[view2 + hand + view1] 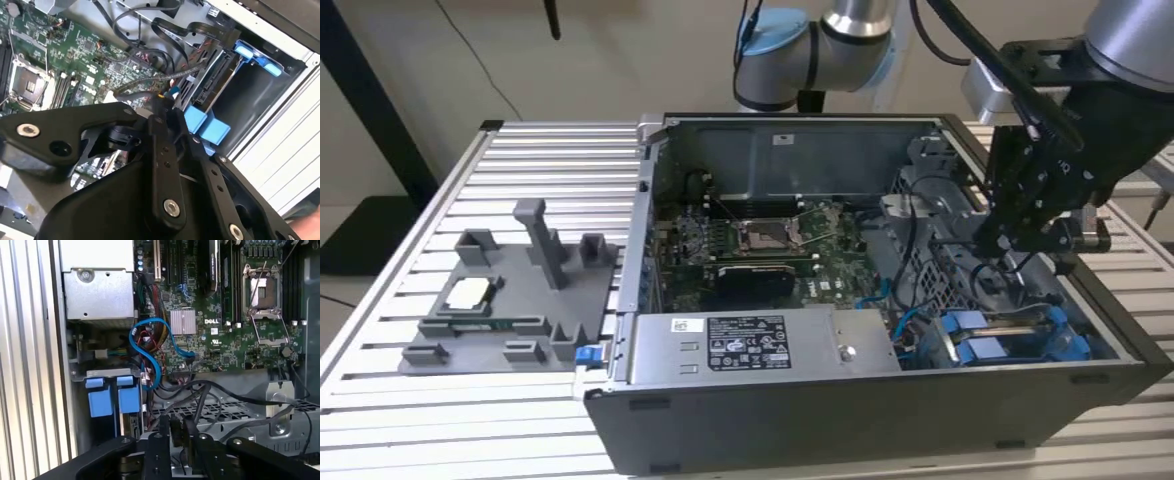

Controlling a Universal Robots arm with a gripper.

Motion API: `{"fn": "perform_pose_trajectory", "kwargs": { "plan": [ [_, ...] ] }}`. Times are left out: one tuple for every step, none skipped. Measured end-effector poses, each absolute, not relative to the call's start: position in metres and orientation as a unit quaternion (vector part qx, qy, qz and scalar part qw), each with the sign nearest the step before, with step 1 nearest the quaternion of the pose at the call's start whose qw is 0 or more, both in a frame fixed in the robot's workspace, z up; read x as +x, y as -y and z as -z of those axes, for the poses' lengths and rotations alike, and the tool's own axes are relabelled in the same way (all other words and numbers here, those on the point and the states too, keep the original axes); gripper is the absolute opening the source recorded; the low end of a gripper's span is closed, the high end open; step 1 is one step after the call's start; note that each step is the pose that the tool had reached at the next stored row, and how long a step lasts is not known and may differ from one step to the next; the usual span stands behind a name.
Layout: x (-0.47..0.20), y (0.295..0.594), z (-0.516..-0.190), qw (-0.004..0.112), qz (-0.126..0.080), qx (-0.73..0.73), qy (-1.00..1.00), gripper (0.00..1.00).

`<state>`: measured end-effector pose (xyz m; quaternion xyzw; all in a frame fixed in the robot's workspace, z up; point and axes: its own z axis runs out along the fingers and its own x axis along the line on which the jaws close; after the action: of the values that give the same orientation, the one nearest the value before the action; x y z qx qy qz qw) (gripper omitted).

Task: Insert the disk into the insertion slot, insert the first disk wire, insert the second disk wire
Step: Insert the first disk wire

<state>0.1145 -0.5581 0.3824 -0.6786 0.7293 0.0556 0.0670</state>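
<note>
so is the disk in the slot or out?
In: the disk sits inside the insertion slot, blue tabs showing at its end.

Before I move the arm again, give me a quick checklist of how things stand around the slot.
1. Disk in slot: looks seated between the blue tabs, ok.
2. Gripper inside the case, close to the slot: ok.
3. Disk wires plugged in: cannot tell.
4. Path to the disk: black cables crowd it, not ok.
5. Blue cable loops beside the slot's tabs and may snag: not ok.
</note>
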Motion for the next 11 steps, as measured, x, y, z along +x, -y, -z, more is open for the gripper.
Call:
{"fn": "perform_pose_trajectory", "kwargs": {
  "plan": [
    [0.1145,0.5581,-0.3818,0.070,-0.058,-0.678,-0.730,0.20],
    [0.1145,0.5581,-0.3813,0.072,-0.060,-0.677,-0.730,0.20],
    [0.1145,0.5581,-0.3808,0.075,-0.062,-0.676,-0.731,0.20],
    [0.1145,0.5581,-0.3801,0.076,-0.063,-0.676,-0.731,0.20],
    [0.1145,0.5580,-0.3796,0.077,-0.063,-0.676,-0.731,0.19],
    [0.1146,0.5580,-0.3791,0.077,-0.063,-0.676,-0.731,0.19],
    [0.1150,0.5581,-0.3780,0.075,-0.060,-0.676,-0.731,0.19],
    [0.1156,0.5582,-0.3777,0.073,-0.057,-0.676,-0.731,0.19],
    [0.1163,0.5583,-0.3774,0.070,-0.054,-0.677,-0.731,0.19],
    [0.1170,0.5583,-0.3773,0.065,-0.049,-0.677,-0.731,0.19],
    [0.1175,0.5583,-0.3772,0.060,-0.043,-0.677,-0.732,0.19]
  ]
}}
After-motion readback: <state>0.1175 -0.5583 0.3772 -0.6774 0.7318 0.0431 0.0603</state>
